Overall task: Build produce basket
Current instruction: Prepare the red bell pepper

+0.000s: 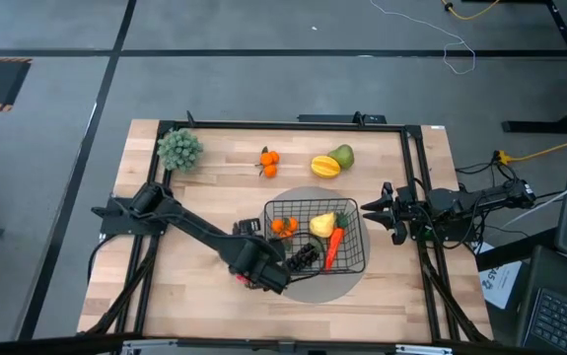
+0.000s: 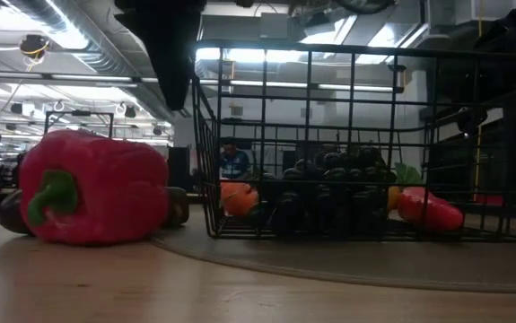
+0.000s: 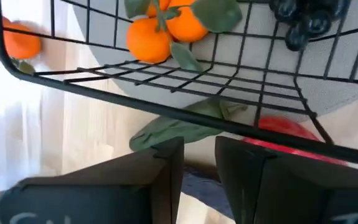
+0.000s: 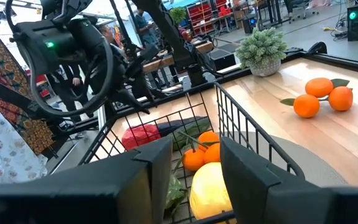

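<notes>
A fuzzy green pompom plant (image 1: 179, 149) sits well left of the black wire-mesh basket (image 1: 354, 258), on the pale wooden slat table (image 1: 204, 197). The left gripper (image 1: 261, 277) hangs low just outside the basket's left near corner, over a glossy red pepper (image 2: 91, 199) and a dark eggplant (image 2: 11, 213); its flat dark fingers (image 3: 166, 180) stand slightly apart, clamped on nothing visible. Beyond the basket lie an orange cluster (image 1: 268, 162), a ribbed yellow fruit (image 1: 325, 167) and a smooth green fruit (image 1: 342, 156). Inside the grid walls rest leafy oranges (image 1: 283, 226), bumpy dark grapes (image 1: 305, 257), a yellow fruit (image 1: 321, 226) and a tapered carrot (image 1: 332, 247). The basket stands on a grey round disc (image 1: 293, 288). The right gripper (image 1: 380, 210) waits just right of the basket, fingers apart.
</notes>
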Motion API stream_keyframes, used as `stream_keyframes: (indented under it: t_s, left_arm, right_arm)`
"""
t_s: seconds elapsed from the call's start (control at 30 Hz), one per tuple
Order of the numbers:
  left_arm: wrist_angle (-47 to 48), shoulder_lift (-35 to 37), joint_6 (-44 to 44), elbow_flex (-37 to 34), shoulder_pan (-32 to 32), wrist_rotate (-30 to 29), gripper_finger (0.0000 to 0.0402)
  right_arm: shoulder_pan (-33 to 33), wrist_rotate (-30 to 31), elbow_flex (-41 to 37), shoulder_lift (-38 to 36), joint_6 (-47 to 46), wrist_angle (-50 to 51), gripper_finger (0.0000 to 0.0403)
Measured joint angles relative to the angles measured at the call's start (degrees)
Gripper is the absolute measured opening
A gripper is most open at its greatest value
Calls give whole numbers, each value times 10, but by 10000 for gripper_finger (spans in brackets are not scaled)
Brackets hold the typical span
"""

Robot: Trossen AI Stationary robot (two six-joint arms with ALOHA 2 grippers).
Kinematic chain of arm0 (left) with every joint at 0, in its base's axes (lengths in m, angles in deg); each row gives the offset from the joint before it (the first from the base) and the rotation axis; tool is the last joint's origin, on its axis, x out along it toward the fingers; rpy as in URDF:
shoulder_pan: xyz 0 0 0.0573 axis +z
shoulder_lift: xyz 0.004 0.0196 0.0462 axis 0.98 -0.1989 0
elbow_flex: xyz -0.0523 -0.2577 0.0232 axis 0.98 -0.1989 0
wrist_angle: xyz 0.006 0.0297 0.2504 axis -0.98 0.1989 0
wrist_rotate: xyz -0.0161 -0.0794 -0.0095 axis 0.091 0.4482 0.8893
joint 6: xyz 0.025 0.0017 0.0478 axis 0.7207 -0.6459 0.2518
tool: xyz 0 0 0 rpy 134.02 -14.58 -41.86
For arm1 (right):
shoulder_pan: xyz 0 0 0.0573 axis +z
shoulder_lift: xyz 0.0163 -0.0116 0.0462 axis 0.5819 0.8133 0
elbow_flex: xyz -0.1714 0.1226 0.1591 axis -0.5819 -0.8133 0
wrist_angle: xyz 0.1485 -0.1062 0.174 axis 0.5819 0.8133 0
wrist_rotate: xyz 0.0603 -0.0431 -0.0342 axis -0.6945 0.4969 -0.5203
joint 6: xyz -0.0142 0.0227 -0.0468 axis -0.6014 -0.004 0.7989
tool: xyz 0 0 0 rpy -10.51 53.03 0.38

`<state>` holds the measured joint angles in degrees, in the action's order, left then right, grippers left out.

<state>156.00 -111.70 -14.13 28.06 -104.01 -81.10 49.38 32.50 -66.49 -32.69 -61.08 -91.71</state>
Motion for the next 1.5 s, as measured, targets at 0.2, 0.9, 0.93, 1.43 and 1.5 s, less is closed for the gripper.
stream_keyframes:
  t_s: [0.2, 0.9, 0.93, 1.43, 1.5]
  left_arm:
    - [18, 1, 0, 0, 15, 116, 80]
    - [-18, 1, -81, 0, -56, 223, 80]
    - [-18, 1, -82, 0, -64, 224, 80]
    - [-106, -2, -203, -28, -125, 105, 80]
    - [-131, -2, -214, -47, -125, 105, 80]
  right_arm:
    - [0, -1, 0, 0, -1, 0, 131]
    - [0, -130, 0, 0, -47, 21, 131]
    - [0, -130, 0, 0, -47, 21, 131]
    - [0, -130, 0, 0, -32, 20, 131]
    - [0, -130, 0, 0, -32, 20, 131]
